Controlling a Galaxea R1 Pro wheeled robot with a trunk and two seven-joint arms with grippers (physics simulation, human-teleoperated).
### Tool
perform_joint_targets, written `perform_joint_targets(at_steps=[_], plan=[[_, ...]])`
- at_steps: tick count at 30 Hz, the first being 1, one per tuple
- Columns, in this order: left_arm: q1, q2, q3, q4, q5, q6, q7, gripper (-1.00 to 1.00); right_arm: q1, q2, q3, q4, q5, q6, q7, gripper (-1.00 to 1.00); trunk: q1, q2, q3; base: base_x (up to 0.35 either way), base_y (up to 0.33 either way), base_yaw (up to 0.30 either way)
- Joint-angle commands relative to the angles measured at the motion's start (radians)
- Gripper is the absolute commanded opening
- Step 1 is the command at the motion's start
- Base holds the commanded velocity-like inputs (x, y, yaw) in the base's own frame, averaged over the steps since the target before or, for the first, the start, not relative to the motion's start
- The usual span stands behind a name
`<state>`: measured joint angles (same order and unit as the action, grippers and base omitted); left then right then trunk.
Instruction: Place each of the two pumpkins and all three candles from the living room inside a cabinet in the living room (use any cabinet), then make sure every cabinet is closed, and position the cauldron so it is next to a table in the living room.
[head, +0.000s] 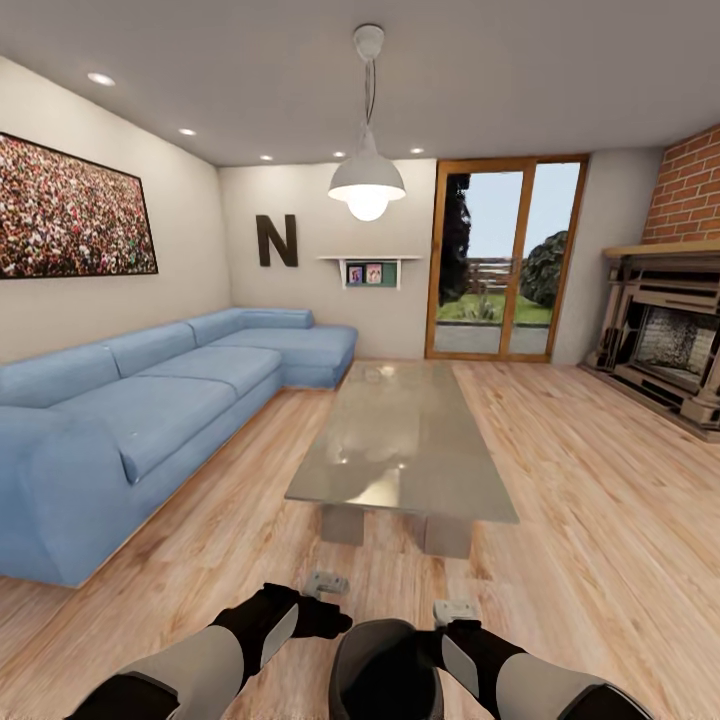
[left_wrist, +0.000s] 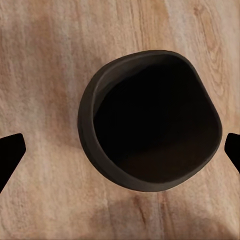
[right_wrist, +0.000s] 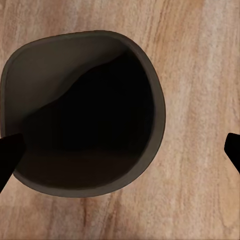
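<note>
Along the left wall we see a long blue corner sofa (head: 150, 400), with a wide framed picture (head: 70, 210) hanging above it. Further right, on the back wall, there is a dark letter N (head: 276, 240) and a small shelf (head: 368, 268), and a white pendant lamp (head: 367, 185) hangs from the ceiling. At the middle of the room stands the table (head: 400, 440), low and long with a glossy grey top, on the wooden floor (head: 590, 480). Behind it is a glass door with wooden frame (head: 505, 260), and at the far right a fireplace (head: 670, 340) under a brick wall (head: 690, 195).

Close below us, our left gripper (head: 327, 583) hangs over the floor with its fingers spread wide, holding nothing. In the left wrist view the two dark fingertips (left_wrist: 10, 155) stand well apart, and the cauldron (left_wrist: 150, 120) sits between them without touching. The cauldron (head: 385, 668) is on the floor between our two arms, near the front end of the table but apart from it. Our right gripper (head: 455, 610) is just beside it, also spread wide. In the right wrist view one fingertip (right_wrist: 9, 157) overlaps the rim of the cauldron (right_wrist: 82, 112); we cannot tell if it touches.
</note>
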<state>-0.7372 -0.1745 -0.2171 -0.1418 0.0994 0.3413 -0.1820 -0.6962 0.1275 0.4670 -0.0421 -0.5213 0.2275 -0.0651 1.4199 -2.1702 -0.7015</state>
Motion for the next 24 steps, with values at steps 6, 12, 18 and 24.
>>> perform_joint_targets(at_steps=[6,12,18,24], plan=[[-0.001,0.0,-0.006,-0.001,0.01,0.005,0.001,1.0,0.0,0.0,0.008,-0.002,-0.009,0.006,-0.005,1.0,0.023,-0.043,-0.02,0.0,0.0,0.0],[-0.001,0.0,-0.006,-0.002,0.01,0.005,0.001,1.0,0.0,0.0,0.009,-0.002,-0.007,0.008,-0.005,1.0,0.046,-0.085,-0.039,0.0,0.0,0.0],[-0.001,0.0,-0.006,-0.018,0.011,0.014,0.002,1.0,-0.014,-0.003,0.01,-0.006,-0.004,0.013,-0.005,1.0,0.069,-0.127,-0.058,0.0,0.0,0.0],[-0.001,0.0,-0.005,-0.058,0.059,0.094,0.006,1.0,-0.105,-0.004,0.01,-0.005,-0.005,0.029,-0.005,1.0,0.092,-0.169,-0.076,0.0,0.0,0.0]])
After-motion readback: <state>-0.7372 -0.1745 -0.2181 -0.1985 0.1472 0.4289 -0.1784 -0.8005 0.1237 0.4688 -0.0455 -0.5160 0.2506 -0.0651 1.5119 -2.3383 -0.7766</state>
